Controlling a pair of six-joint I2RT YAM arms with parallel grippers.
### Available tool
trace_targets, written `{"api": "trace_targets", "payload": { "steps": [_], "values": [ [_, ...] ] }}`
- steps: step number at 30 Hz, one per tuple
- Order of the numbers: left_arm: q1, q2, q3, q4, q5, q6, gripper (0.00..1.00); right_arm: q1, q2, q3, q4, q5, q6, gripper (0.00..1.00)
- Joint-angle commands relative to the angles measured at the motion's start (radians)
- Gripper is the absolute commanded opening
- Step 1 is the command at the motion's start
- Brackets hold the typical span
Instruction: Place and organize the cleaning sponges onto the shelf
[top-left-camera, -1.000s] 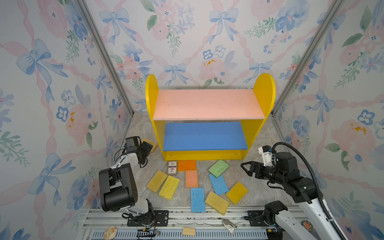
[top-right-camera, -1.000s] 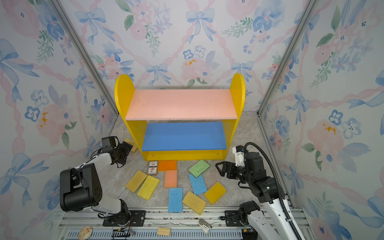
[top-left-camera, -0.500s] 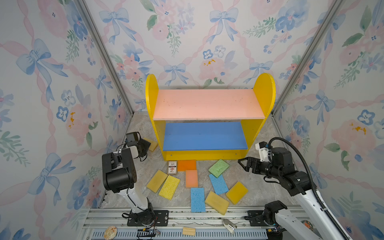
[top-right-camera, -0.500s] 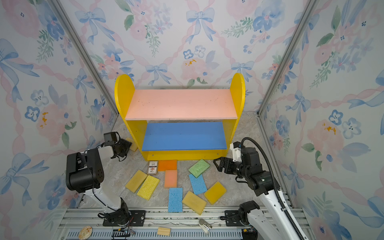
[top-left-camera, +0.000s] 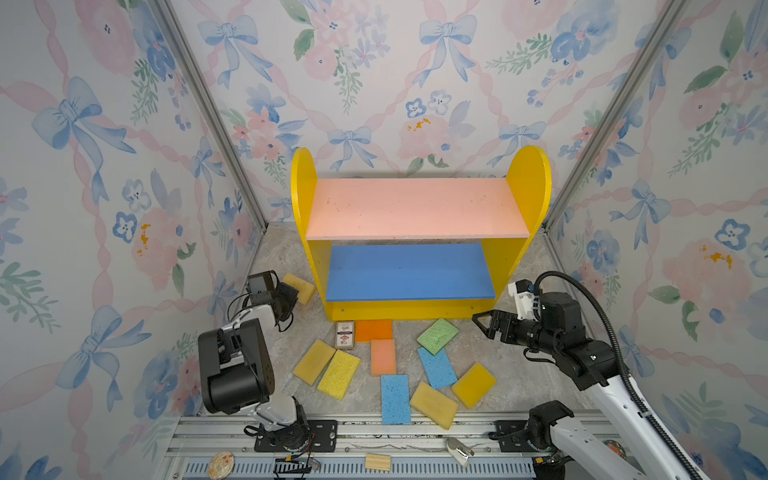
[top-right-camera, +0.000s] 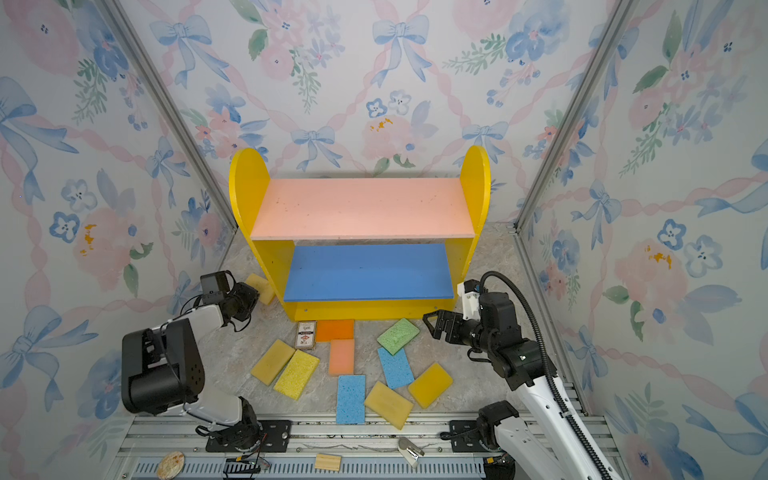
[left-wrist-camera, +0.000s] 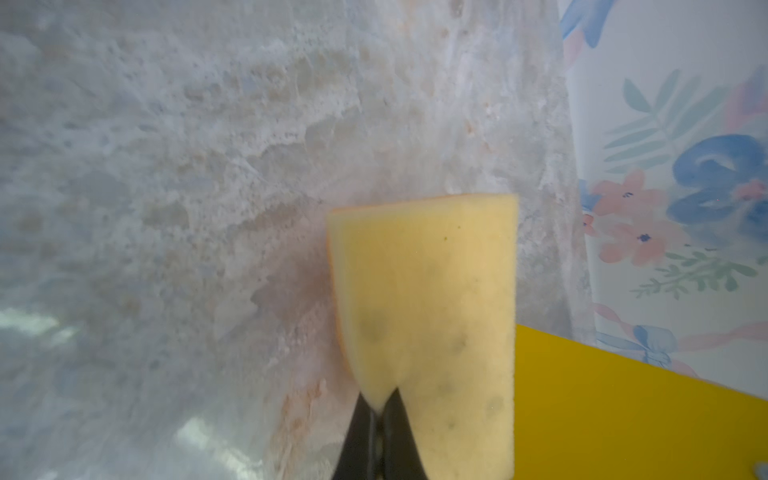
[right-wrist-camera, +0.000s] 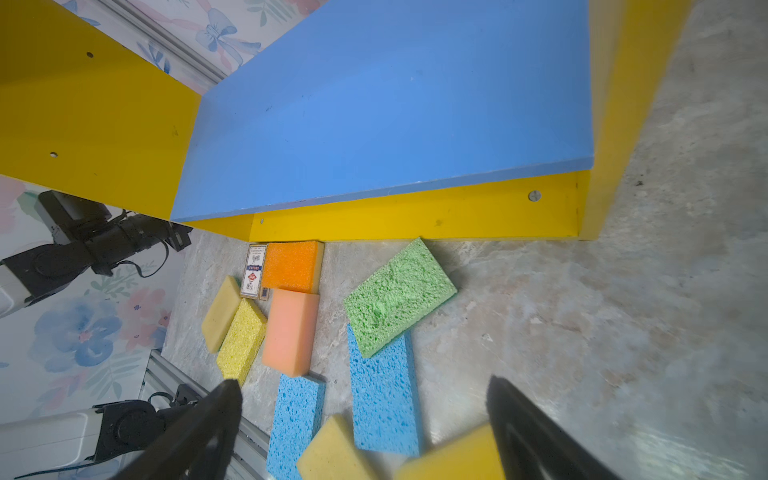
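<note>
The shelf (top-left-camera: 415, 212) stands at the back, its pink board and its blue board (top-left-camera: 409, 270) both bare. My left gripper (top-left-camera: 291, 297) is shut on the edge of a pale yellow sponge (left-wrist-camera: 432, 291) on the floor, beside the shelf's left side panel (left-wrist-camera: 623, 407). Several sponges lie loose in front of the shelf: orange (top-left-camera: 374, 330), peach (top-left-camera: 383, 356), green (top-left-camera: 437, 336), two blue (top-left-camera: 437, 368), mustard (top-left-camera: 313, 361) and yellow (top-left-camera: 338, 374). My right gripper (top-left-camera: 484, 324) is open and empty, just right of the green sponge (right-wrist-camera: 399, 295).
A small printed card box (top-left-camera: 345, 334) lies against the orange sponge. Flowered walls close in on the left, right and back. The metal rail (top-left-camera: 374, 432) along the front carries both arm bases, a wooden block (top-left-camera: 377, 462) and a metal clip (top-left-camera: 457, 451).
My left gripper has closed on the pale yellow sponge by the shelf's left panel. My right gripper has moved left toward the green sponge and stays open.
</note>
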Motion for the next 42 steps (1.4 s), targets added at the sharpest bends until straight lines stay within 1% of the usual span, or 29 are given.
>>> {"api": "trace_targets", "payload": {
  "steps": [1, 2, 6, 7, 8, 9, 10, 11, 14, 16, 17, 20, 21, 24, 28, 29, 31, 33, 36, 40, 42],
  "values": [
    [0.016, -0.212, -0.119, -0.045, -0.010, 0.028, 0.00, 0.056, 0.019, 0.010, 0.037, 0.017, 0.025, 0.95],
    [0.022, -0.302, -0.167, -0.052, -0.018, 0.009, 0.00, 0.076, 0.028, 0.017, 0.042, 0.023, 0.029, 0.95],
    [0.037, -0.741, -0.311, -0.041, -0.027, -0.144, 0.00, 0.183, 0.099, 0.081, 0.018, 0.039, 0.007, 0.95],
    [0.034, -0.799, -0.308, -0.045, -0.013, -0.158, 0.00, 0.210, 0.114, 0.100, 0.002, 0.056, -0.004, 0.95],
    [0.027, -0.816, -0.281, -0.053, 0.029, -0.139, 0.00, 0.242, 0.125, 0.119, -0.012, 0.074, -0.012, 0.95],
    [0.007, -0.842, -0.272, -0.052, 0.029, -0.170, 0.00, 0.272, 0.133, 0.133, -0.021, 0.093, -0.015, 0.95],
    [-0.013, -0.893, -0.264, -0.051, 0.005, -0.197, 0.00, 0.293, 0.136, 0.144, -0.025, 0.104, -0.014, 0.95],
    [-0.039, -0.928, -0.240, -0.052, -0.021, -0.199, 0.00, 0.315, 0.138, 0.156, -0.029, 0.110, -0.013, 0.96],
    [-0.109, -1.046, -0.153, -0.044, -0.156, -0.215, 0.00, 0.355, 0.134, 0.189, -0.054, 0.143, -0.010, 0.96],
    [-0.113, -1.084, -0.040, -0.064, -0.176, -0.172, 0.00, 0.366, 0.120, 0.200, -0.064, 0.162, -0.004, 0.96],
    [-0.114, -1.090, 0.028, -0.078, -0.167, -0.151, 0.00, 0.366, 0.113, 0.199, -0.063, 0.164, 0.002, 0.96],
    [-0.124, -1.104, 0.153, -0.113, -0.117, -0.105, 0.00, 0.368, 0.100, 0.203, -0.062, 0.165, 0.011, 0.96],
    [-0.137, -1.109, 0.182, -0.128, -0.104, -0.095, 0.00, 0.371, 0.096, 0.205, -0.065, 0.164, 0.015, 0.96],
    [-0.166, -1.145, 0.210, -0.129, -0.008, -0.107, 0.00, 0.391, 0.082, 0.224, -0.069, 0.167, 0.015, 0.96],
    [-0.173, -1.182, 0.148, -0.128, 0.181, -0.188, 0.00, 0.445, 0.054, 0.262, -0.093, 0.187, -0.030, 0.96],
    [-0.170, -1.195, 0.126, -0.135, 0.217, -0.190, 0.00, 0.460, 0.041, 0.265, -0.093, 0.200, -0.039, 0.96],
    [-0.178, -1.215, 0.093, -0.185, 0.254, -0.172, 0.00, 0.490, 0.018, 0.264, -0.072, 0.207, -0.046, 0.96],
    [-0.181, -1.238, 0.025, -0.194, 0.306, -0.197, 0.00, 0.522, 0.006, 0.257, -0.036, 0.192, -0.049, 0.96],
    [-0.181, -1.268, -0.095, -0.193, 0.348, -0.230, 0.00, 0.599, 0.026, 0.267, 0.008, 0.194, -0.064, 0.95],
    [-0.201, -1.276, -0.177, -0.193, 0.376, -0.239, 0.00, 0.731, 0.108, 0.299, 0.053, 0.275, -0.089, 0.96],
    [-0.217, -1.263, -0.198, -0.194, 0.384, -0.238, 0.01, 0.751, 0.176, 0.322, 0.091, 0.260, -0.096, 0.96]
  ]
}}
